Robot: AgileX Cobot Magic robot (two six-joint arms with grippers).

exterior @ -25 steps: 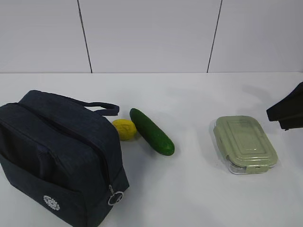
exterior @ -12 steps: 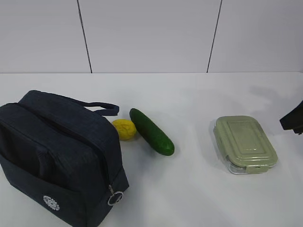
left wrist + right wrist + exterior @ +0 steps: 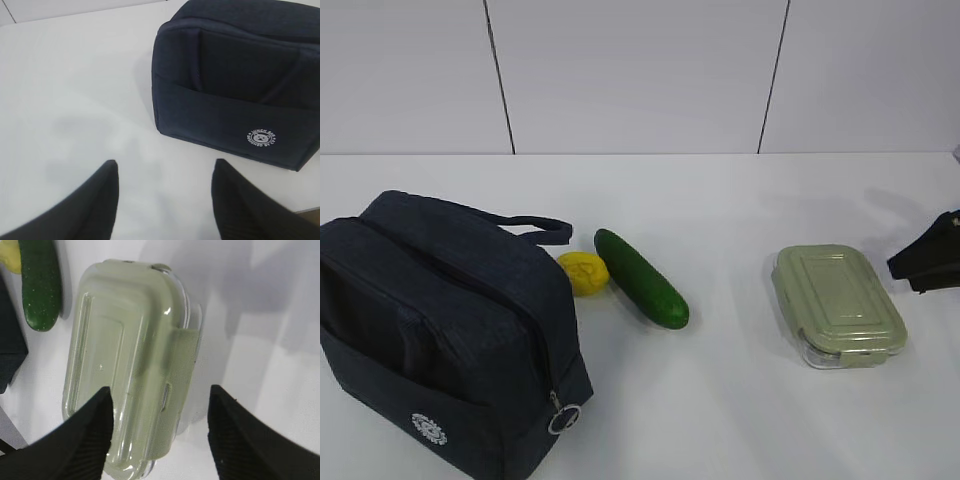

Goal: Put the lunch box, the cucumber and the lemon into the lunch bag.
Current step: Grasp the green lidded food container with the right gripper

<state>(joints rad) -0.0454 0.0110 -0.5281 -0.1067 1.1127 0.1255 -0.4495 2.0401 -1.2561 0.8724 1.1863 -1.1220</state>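
Note:
The dark navy lunch bag (image 3: 440,330) stands at the left, its top closed and its ring pull (image 3: 563,418) hanging at the front corner. Beside its handle lie the yellow lemon (image 3: 583,272) and the dark green cucumber (image 3: 642,279), touching. The lunch box (image 3: 837,304) with its sage-green lid sits at the right. My right gripper (image 3: 918,264) hovers just right of it, open, its jaws (image 3: 160,395) clear of the box. My left gripper (image 3: 165,167) is open over bare table in front of the bag (image 3: 240,80).
The white table (image 3: 720,200) runs back to a pale panelled wall (image 3: 640,70). The right wrist view also catches the cucumber (image 3: 40,285), a sliver of lemon (image 3: 9,255) and a corner of the bag (image 3: 10,350) at its left edge.
The right gripper drew back toward the right edge and sank lower, then came in a little toward the lunch box. Nothing on the table has moved.

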